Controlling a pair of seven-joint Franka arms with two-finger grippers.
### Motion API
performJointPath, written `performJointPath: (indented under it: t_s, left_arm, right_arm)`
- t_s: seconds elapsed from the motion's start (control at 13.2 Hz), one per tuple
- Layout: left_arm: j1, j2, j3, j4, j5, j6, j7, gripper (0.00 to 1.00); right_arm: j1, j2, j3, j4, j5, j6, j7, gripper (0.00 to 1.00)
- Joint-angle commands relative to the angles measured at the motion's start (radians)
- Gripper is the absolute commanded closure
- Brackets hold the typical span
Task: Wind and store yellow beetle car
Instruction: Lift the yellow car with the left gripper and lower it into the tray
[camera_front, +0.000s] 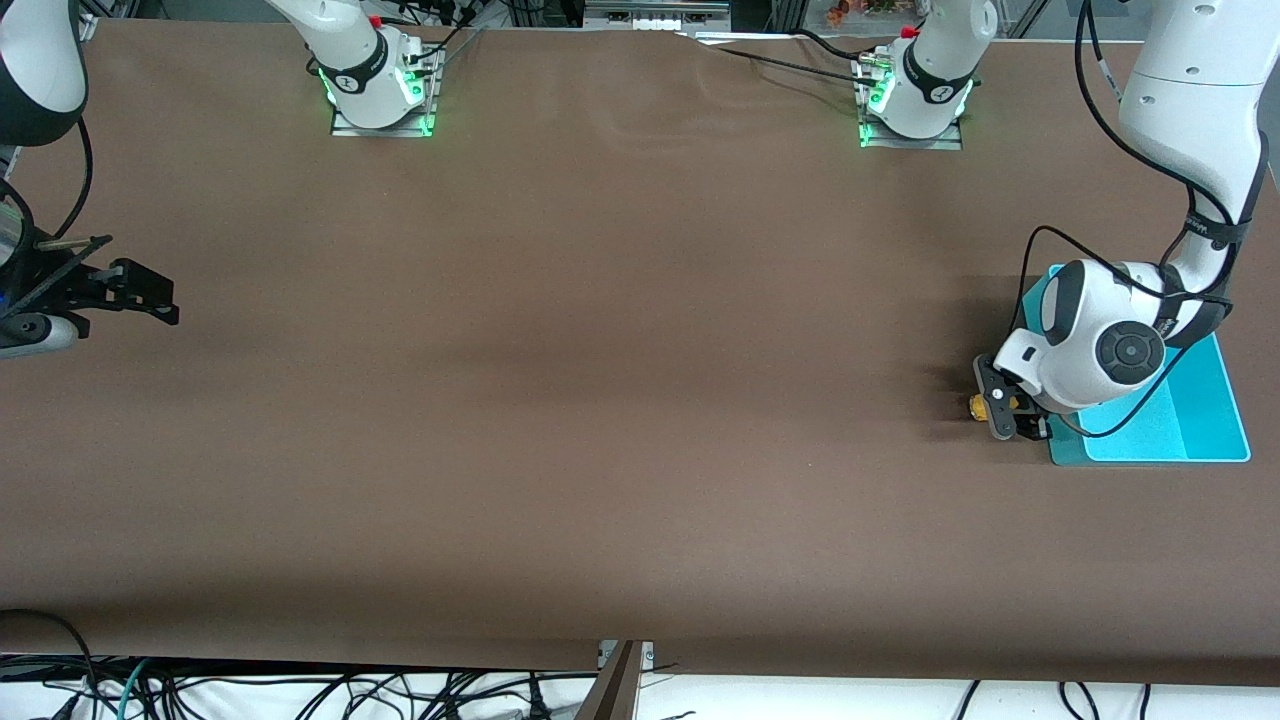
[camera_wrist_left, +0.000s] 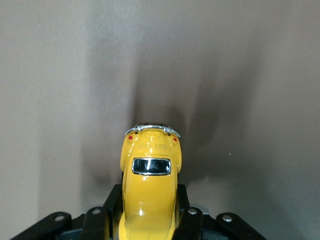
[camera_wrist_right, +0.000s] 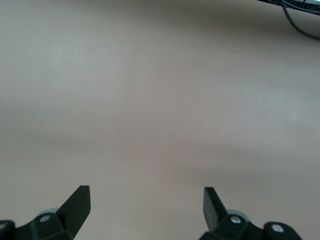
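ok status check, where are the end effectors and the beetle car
Left end effector shut on the yellow beetle car, low over the table beside the teal tray. Right end effector open, waiting at its end. Nothing in the way.

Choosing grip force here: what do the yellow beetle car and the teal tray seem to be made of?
Yellow beetle car: glossy painted shell with sharp highlights and a chrome-look bumper, die-cast metal or hard plastic. Teal tray: smooth, uniform colour, likely moulded plastic. Left gripper clamps the car beside the tray.
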Motion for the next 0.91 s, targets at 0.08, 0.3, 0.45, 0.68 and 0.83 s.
performJointPath:
  t_s: [0.08, 0.3, 0.45, 0.68, 0.83]
  left_arm:
    - [-0.012, -0.059, -0.060, 0.003, -0.063, -0.121, -0.037, 0.85]
    - [-0.010, -0.096, -0.082, 0.084, -0.065, -0.311, -0.046, 0.85]
    - [-0.010, -0.114, -0.082, 0.166, -0.065, -0.471, -0.043, 0.84]
    - [-0.003, -0.122, -0.077, 0.317, -0.060, -0.725, -0.024, 0.83]
    - [0.022, -0.120, -0.047, 0.355, -0.048, -0.774, 0.051, 0.83]
  right_arm:
    - [-0.001, -0.003, -0.008, 0.004, -0.004, -0.022, 0.010, 0.00]
    - [-0.001, -0.003, -0.011, 0.004, -0.003, -0.020, 0.010, 0.00]
    - [-0.001, 0.000, -0.011, 0.004, -0.004, -0.020, 0.010, 0.00]
    - [-0.001, 0.000, -0.011, 0.004, -0.006, -0.020, 0.009, 0.00]
    - [-0.001, 0.000, -0.011, 0.004, -0.006, -0.020, 0.010, 0.00]
